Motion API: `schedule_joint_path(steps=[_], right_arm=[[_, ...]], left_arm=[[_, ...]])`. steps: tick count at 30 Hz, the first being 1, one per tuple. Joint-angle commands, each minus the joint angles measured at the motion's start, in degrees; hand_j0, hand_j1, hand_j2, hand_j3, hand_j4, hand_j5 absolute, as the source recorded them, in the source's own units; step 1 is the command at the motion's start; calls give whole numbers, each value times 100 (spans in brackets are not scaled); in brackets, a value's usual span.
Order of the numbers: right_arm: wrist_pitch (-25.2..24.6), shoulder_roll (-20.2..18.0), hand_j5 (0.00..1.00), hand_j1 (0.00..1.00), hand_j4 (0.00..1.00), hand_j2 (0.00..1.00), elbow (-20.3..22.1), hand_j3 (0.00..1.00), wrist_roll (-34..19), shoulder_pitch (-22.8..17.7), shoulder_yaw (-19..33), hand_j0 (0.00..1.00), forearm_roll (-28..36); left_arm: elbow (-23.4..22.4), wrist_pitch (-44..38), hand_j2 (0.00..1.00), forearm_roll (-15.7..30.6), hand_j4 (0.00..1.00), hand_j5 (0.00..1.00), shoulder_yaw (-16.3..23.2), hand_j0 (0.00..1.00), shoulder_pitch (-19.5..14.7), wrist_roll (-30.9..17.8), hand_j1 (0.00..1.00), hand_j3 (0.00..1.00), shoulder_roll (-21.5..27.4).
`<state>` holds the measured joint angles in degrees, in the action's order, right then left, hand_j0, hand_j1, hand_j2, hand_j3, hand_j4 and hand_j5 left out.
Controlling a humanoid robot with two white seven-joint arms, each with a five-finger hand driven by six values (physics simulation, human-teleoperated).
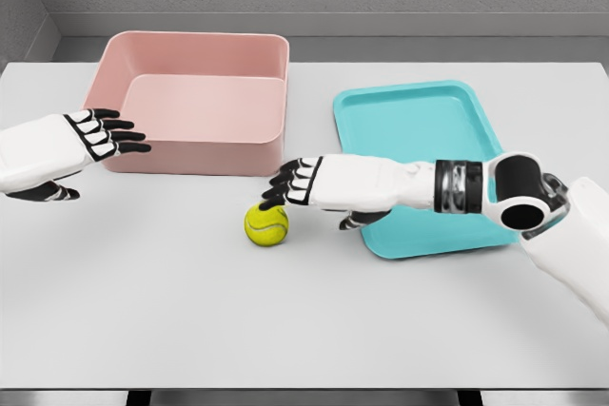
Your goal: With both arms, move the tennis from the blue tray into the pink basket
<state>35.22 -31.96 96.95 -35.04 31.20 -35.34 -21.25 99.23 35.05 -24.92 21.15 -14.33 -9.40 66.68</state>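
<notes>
Head view: the tennis ball (266, 224) sits on the bare table (143, 311), out of the blue tray (419, 130) and just near of the pink basket (200, 102), which looks empty. The right hand (303, 183) hovers fingers-spread at the ball's top, gripping nothing. The left hand (71, 149) waits open, left of the basket. Tray cleared, it seems; the drop into the basket is yet to come.

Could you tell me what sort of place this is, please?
Most likely a simulated tabletop test cell, not a real room: a bare grey table against plain grey walls, carrying only a pink basket, a blue tray and a tennis ball.
</notes>
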Motion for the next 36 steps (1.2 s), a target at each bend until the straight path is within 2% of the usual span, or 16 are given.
schedule_joint_path(steps=[1,3,5,8,9,11,14,17,20,23,27,36], right_arm=[[-22,-284,100,100,100,100,386,100,4,-18,643,100,94],[-22,-442,100,100,100,100,386,100,4,-202,1055,100,428],[-22,-451,100,100,100,100,395,100,4,-554,1688,100,560],[-22,-671,100,100,100,100,386,100,4,-844,2066,100,1043],[-22,-732,100,100,100,100,395,100,4,-1081,2400,100,1193],[-22,-803,100,100,100,100,386,100,4,-1292,2778,100,1272],[-22,-794,100,100,100,100,386,100,4,-1714,3121,100,1272],[-22,-750,100,100,100,100,334,100,4,-1899,3174,100,1272],[-22,-610,100,100,100,100,316,100,4,-2224,3675,100,1263],[-22,-557,100,100,100,100,290,100,4,-2233,3675,100,1272],[-22,-557,100,100,100,100,290,100,4,-2215,3658,100,1272],[-22,-565,100,100,100,100,237,100,4,-2277,3666,100,1254]], left_arm=[[0,-5,100,31,100,100,12,100,0,0,100,100,-6],[9,-5,100,22,100,100,12,100,0,0,100,100,-15],[18,-5,100,22,100,100,21,100,0,0,100,100,-23],[35,-5,100,5,100,100,65,100,-9,-9,100,100,-50],[62,-5,100,-57,100,100,74,100,-18,-9,100,100,-67],[71,-5,100,-188,100,100,118,100,-35,-9,100,100,-199],[79,-5,100,-470,100,100,144,100,-35,-9,100,100,-489],[141,-5,100,-549,100,100,302,100,-88,-228,100,100,-674],[167,-5,100,-637,100,100,522,100,-211,-290,100,100,-797],[185,-5,100,-733,100,100,996,100,-562,-378,100,100,-946],[185,-5,100,-769,100,100,1321,100,-826,-387,100,100,-1060],[229,-5,100,-769,100,100,1691,100,-1116,-387,100,100,-1140]])
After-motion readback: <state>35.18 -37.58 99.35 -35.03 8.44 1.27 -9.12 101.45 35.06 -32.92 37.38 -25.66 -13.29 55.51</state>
